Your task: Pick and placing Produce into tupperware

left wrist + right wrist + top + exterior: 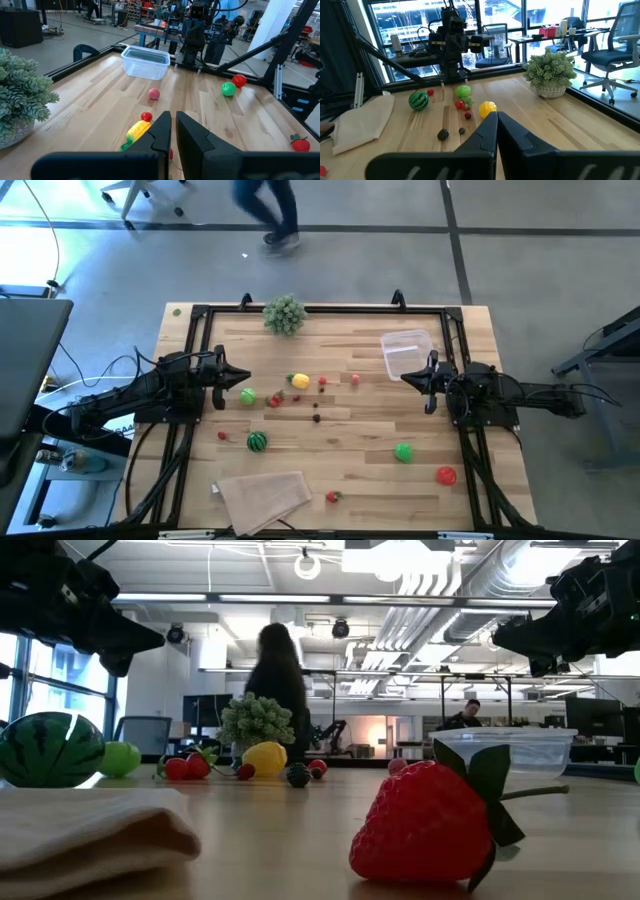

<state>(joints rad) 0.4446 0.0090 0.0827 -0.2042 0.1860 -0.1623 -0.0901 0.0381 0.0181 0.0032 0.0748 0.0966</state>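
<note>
Tupperware (406,352) empty, all produce (299,381) loose on the bench (350,460); my left end effector (243,374) and right end effector (408,375) closed, holding nothing.

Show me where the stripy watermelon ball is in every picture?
High view: watermelon ball, lower left of middle, near the cloth.
Low view: far left, above the cloth.
Left wrist view: not in it.
Right wrist view: left of middle, beside the cloth.
Shared landmark: the cloth.
</note>
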